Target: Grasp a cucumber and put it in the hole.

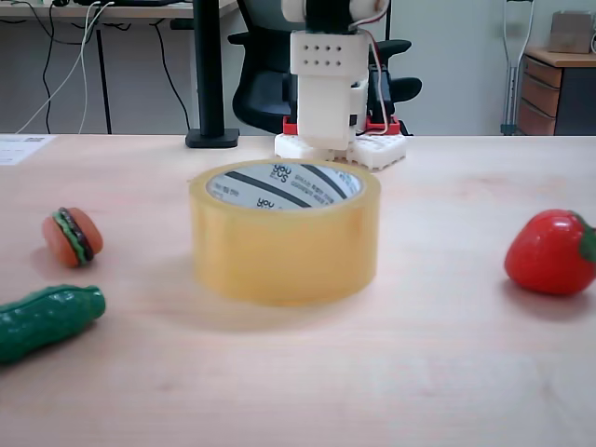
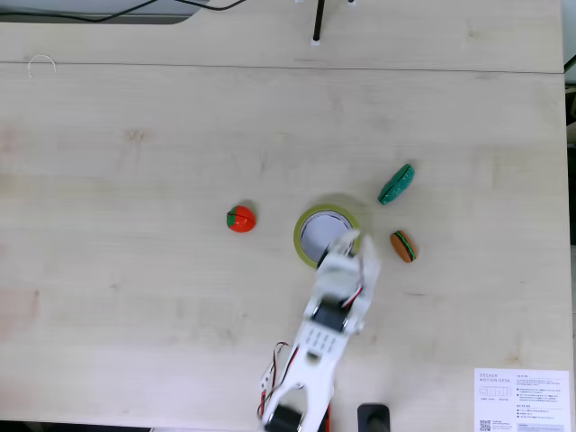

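White arm [image 2: 326,333] — red base, thin cables

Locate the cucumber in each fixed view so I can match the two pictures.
Low fixed view: cucumber at the lower left edge, below the burger toy.
Top-down fixed view: cucumber right of centre, above the burger toy.
Shared landmark: the tape roll.

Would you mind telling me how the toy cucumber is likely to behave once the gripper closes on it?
The cucumber looks glossy, so it may slip between the fingers. Its rounded, elongated body lies flat on the table, so a nudge could probably roll it sideways. It looks like a small moulded toy, so likely light and stiff rather than floppy.
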`<state>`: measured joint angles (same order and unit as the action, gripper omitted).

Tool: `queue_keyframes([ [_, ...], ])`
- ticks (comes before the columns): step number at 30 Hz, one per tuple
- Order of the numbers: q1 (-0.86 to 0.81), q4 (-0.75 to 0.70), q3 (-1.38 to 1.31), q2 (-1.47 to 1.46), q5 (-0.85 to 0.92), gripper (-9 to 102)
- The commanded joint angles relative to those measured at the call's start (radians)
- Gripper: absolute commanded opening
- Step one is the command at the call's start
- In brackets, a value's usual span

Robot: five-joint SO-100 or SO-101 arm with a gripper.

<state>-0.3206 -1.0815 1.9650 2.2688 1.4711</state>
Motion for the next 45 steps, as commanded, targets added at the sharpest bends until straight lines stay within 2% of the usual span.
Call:
queue_keyframes([
  [1,-0.02,0.095,-0.173,-0.126,-0.025,7],
  [10,-0.037,0.104,-0.351,-0.425,-0.147,13],
  [16,-0.061,0.258,-0.374,-0.578,-0.147,26],
  [24,-0.098,0.399,-0.457,-0.788,-0.147,32],
  [33,-0.1,0.4,-0.661,-1.026,-0.147,34],
  [38,-0.107,0.4,-0.684,-1.095,-0.144,40],
  [45,-0.115,0.4,-0.686,-1.163,-0.14,41],
])
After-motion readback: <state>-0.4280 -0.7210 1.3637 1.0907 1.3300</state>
